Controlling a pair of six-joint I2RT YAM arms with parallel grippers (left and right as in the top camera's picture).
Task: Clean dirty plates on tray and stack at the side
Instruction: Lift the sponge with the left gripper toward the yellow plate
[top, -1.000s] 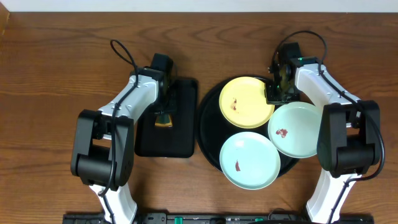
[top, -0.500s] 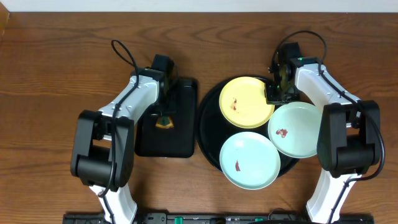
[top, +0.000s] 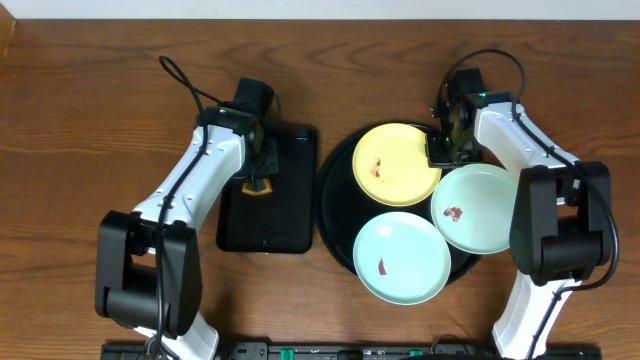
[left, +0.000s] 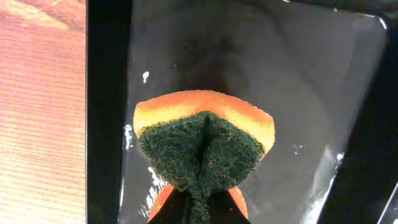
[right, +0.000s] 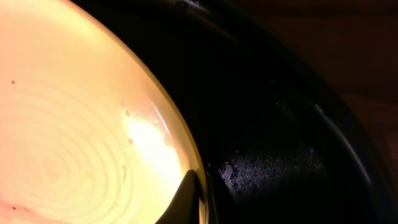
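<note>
Three plates lie on the round black tray (top: 335, 215): a pale yellow plate (top: 395, 165) at the back with reddish smears, a mint-white plate (top: 400, 258) at the front and another mint-white plate (top: 475, 208) at the right, each with a reddish smear. My right gripper (top: 441, 152) is shut on the yellow plate's right rim (right: 186, 158), one finger above and one below. My left gripper (top: 259, 178) is shut on an orange sponge with a green scouring face (left: 202, 146), held over the rectangular black tray (top: 285, 215).
The rectangular black tray (left: 311, 93) is wet and glossy, left of the round tray. Brown wooden tabletop (top: 80, 120) lies all around. Black cables loop over both arms at the back.
My left arm has moved up, lifting the sponge over the middle of the rectangular tray. The right arm and the plates have not moved.
</note>
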